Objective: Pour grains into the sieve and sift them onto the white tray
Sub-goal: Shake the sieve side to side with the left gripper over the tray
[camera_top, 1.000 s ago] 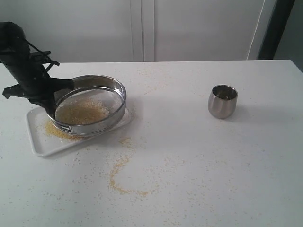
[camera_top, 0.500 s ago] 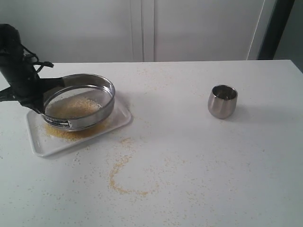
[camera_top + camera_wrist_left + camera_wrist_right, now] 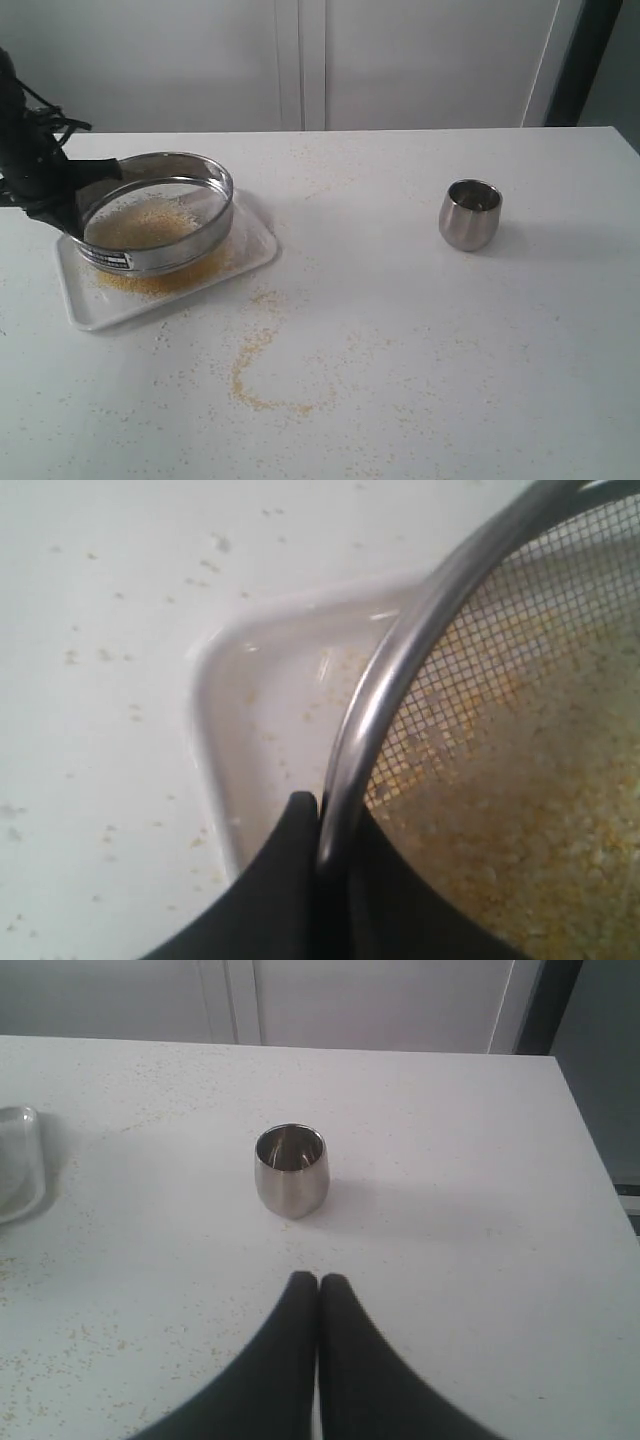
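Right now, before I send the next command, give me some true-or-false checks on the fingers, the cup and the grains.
1. The left fingers clamp the sieve by its rim. True.
2. The steel cup lies on its side. False: it stands upright.
3. Some grains lie on the white tray. True.
4. The right fingers hold the cup. False: they are shut on nothing, apart from it.
5. The table is free of grains. False: many are scattered beside the tray.

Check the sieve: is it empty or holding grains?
Holding grains: a golden layer lies on the mesh of the sieve, gripped at its rim by the left gripper.
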